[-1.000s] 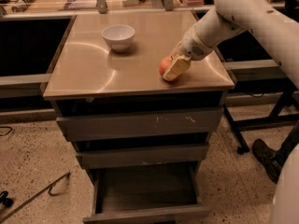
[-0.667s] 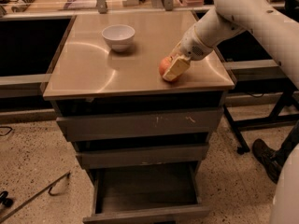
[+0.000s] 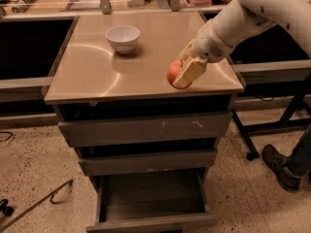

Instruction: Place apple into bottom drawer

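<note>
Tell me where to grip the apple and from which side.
Grip the apple across its round middle, coming from above right, where the gripper sits against it near the front right corner of the cabinet top. It is round with no handle, so the widest part holds best.

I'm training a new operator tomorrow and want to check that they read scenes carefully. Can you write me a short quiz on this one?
1. True or false: the bottom drawer stands pulled open.
2. The apple is: A. lying free and untouched; B. between the fingers of the gripper, near the front right edge of the cabinet top; C. hidden from view.
3. Name the one other thing standing on the cabinet top.
Key: 1 true. 2 B. 3 the white bowl, farther back and toward the picture's left of the apple.
</note>
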Tool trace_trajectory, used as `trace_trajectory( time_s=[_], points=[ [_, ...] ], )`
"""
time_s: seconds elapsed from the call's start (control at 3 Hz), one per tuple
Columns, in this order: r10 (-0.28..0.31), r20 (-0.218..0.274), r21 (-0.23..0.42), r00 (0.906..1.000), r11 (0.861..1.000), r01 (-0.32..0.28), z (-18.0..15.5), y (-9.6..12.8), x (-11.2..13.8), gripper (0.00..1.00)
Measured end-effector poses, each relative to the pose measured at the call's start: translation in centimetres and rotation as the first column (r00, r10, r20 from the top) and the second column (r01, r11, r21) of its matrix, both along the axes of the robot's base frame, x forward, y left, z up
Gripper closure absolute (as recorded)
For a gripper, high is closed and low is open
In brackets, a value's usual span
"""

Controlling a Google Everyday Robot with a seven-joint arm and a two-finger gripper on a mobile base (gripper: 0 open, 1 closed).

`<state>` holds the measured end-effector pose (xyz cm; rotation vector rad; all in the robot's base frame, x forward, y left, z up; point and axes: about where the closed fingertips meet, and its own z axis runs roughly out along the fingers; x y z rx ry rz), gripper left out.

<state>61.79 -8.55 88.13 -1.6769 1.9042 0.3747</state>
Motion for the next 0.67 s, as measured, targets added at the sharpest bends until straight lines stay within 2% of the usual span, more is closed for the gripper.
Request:
trace_trajectory(
  time_s=[0.33, 0.67],
  points=[
    [0.062, -0.041, -0.002, 0.9972, 0.998, -0.062, 2.54, -0.85, -6.72, 1.00],
    [0.062, -0.041, -0.002, 0.9972, 0.998, -0.062, 2.54, -0.85, -6.72, 1.00]
  ],
)
